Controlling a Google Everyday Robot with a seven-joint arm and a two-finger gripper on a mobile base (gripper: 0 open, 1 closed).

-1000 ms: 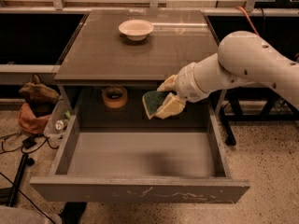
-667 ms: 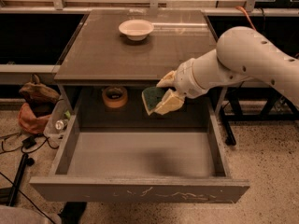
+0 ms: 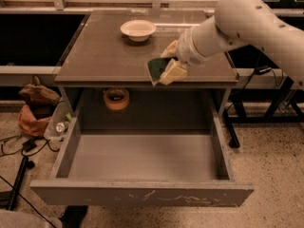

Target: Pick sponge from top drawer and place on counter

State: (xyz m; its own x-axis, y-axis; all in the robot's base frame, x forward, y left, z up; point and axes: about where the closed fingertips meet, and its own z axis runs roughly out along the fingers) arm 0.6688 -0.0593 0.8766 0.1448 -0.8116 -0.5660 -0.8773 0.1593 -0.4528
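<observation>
My gripper (image 3: pixel 167 64) is shut on the sponge (image 3: pixel 156 69), whose dark green face shows between the cream fingers. It hangs just above the front right part of the counter (image 3: pixel 104 56). The white arm reaches in from the upper right. The top drawer (image 3: pixel 142 160) stands pulled out below, its scuffed front panel (image 3: pixel 142 194) toward the camera and its floor bare.
A white bowl (image 3: pixel 137 29) sits at the back of the counter. A tan tape roll (image 3: pixel 116 99) lies at the drawer's back left. Bags and cables (image 3: pixel 33 113) lie on the floor to the left. A rail and dark frame stand behind and to the right.
The gripper has risen with the sponge, from in front of the drawer opening up to the counter's front edge.
</observation>
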